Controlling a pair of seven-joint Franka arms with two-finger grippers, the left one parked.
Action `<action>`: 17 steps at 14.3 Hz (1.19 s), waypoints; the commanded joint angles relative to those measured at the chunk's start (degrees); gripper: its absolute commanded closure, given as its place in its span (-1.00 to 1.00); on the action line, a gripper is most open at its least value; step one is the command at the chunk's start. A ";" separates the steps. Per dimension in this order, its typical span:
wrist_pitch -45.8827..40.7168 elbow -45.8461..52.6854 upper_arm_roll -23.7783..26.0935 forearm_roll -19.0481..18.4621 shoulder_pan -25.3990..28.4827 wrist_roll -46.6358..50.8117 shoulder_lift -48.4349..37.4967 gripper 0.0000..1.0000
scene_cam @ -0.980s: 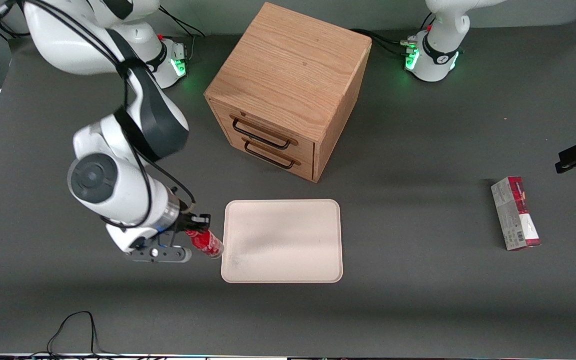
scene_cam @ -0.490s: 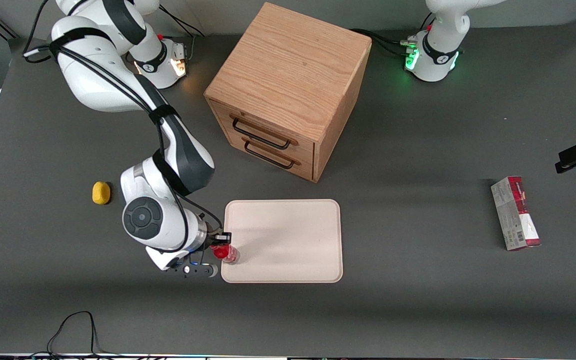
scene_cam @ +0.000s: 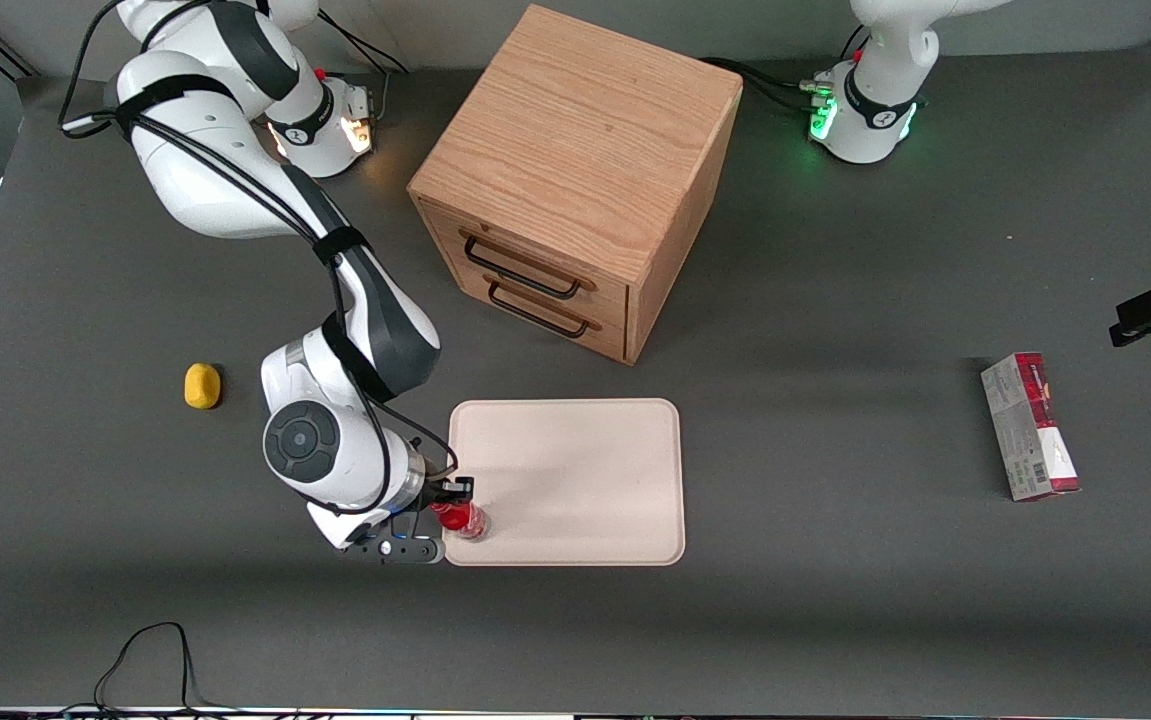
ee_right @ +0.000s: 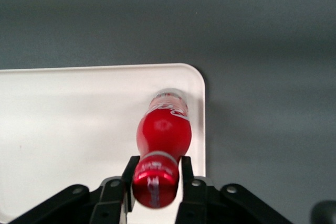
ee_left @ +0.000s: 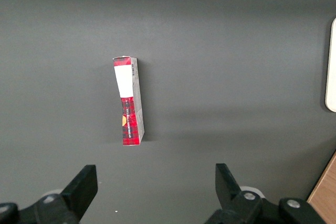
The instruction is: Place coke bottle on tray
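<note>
The coke bottle (scene_cam: 462, 519) is small and red with a red cap and a clear base. It stands upright over the corner of the pale cream tray (scene_cam: 575, 470) nearest the front camera, toward the working arm's end. My right gripper (scene_cam: 455, 512) is opening around the bottle's cap. In the right wrist view the black fingers (ee_right: 187, 174) are on both sides of the coke bottle (ee_right: 163, 135), whose base is close to the tray (ee_right: 68, 124) surface near its rounded corner. I cannot tell whether the base touches the tray.
A wooden two-drawer cabinet (scene_cam: 575, 180) stands farther from the front camera than the tray. A small yellow object (scene_cam: 201, 385) lies toward the working arm's end. A red-and-grey carton (scene_cam: 1030, 427) lies toward the parked arm's end and shows in the left wrist view (ee_left: 128, 100).
My gripper has carried the bottle from beside the tray's edge to over its near corner. The bottle went from tilted to upright. The yellow object came into view.
</note>
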 commanded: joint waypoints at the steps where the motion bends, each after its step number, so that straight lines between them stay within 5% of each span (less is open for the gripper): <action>1: -0.97 1.09 -0.55 -2.04 0.32 0.56 -0.76 -1.00; 9: -20.12 -0.57 -1.69 -3.18 -6.61 0.03 -17.44 -1.00; 13: -20.50 -18.38 -1.69 -2.57 -11.98 -0.67 -32.55 -1.00; 17: -14.43 -35.97 -10.82 8.13 -12.34 -12.85 -47.50 -1.00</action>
